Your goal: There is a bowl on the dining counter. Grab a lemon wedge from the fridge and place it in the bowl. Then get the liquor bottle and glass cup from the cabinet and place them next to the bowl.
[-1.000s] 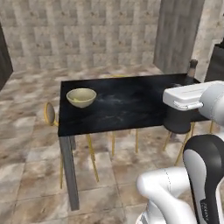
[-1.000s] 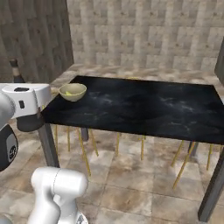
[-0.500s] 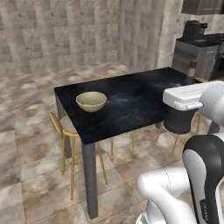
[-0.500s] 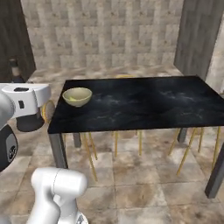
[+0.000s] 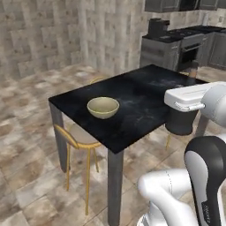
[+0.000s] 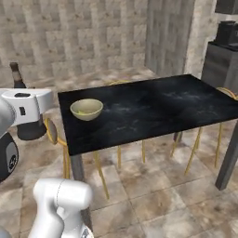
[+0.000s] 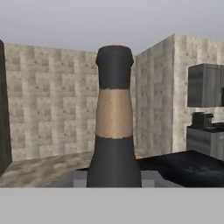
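Tool [image 7: 113, 181] clamped round liquor bottle [image 7: 113, 122], carried upright so nothing tips, beside the tabletop [image 5: 145, 99] where the bowl [image 5: 103, 107] waits near one corner, likely drop spot.

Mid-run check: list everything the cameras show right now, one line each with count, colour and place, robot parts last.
dining counter: one, black marbled top, grey legs, centre of both base views.
bowl: one, pale yellow-beige, on the counter near its corner; something small and yellowish shows inside in the right base view.
stools: several, yellow legs, tucked under the counter.
liquor bottle: one, dark with a brownish band on the neck, upright in front of the hand camera.
kitchen units: dark grey, behind the counter.
gripper: one, white hand with dark fingers, closed on the liquor bottle, beside the counter.
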Controlling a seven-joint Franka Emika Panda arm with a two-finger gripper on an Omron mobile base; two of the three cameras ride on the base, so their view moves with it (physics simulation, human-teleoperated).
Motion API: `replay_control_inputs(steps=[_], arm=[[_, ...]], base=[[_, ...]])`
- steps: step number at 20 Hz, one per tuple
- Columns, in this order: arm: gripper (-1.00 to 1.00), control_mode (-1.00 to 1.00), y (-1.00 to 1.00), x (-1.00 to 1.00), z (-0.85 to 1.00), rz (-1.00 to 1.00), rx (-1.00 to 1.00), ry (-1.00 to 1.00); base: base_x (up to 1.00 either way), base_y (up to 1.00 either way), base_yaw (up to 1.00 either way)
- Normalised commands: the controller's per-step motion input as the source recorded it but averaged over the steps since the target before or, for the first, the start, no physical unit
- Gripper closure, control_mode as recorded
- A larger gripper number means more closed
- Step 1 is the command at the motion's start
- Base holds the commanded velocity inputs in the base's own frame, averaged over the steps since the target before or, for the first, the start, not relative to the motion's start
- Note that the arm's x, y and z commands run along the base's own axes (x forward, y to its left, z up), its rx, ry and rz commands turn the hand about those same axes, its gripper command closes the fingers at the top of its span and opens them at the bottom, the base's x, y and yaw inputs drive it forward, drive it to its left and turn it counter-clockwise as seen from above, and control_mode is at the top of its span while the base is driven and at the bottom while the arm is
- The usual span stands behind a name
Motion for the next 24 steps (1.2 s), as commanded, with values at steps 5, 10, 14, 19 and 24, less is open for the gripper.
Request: replay_control_inputs(steps=[5, 10, 14, 19, 24], arm=[[1.0, 1.0, 0.0, 0.0, 0.0, 0.0, 0.0, 0.0], [1.0, 1.0, 0.0, 0.0, 0.0, 0.0, 0.0, 0.0], [1.0, 1.0, 0.0, 0.0, 0.0, 0.0, 0.0, 0.0], [1.0, 1.0, 0.0, 0.0, 0.0, 0.0, 0.0, 0.0], [1.0, 1.0, 0.0, 0.0, 0.0, 0.0, 0.0, 0.0]], base=[[0.27, 1.0, -0.47], [0.27, 1.0, -0.48], [0.27, 1.0, -0.48], [0.26, 1.0, -0.48], [0.27, 1.0, -0.47]])
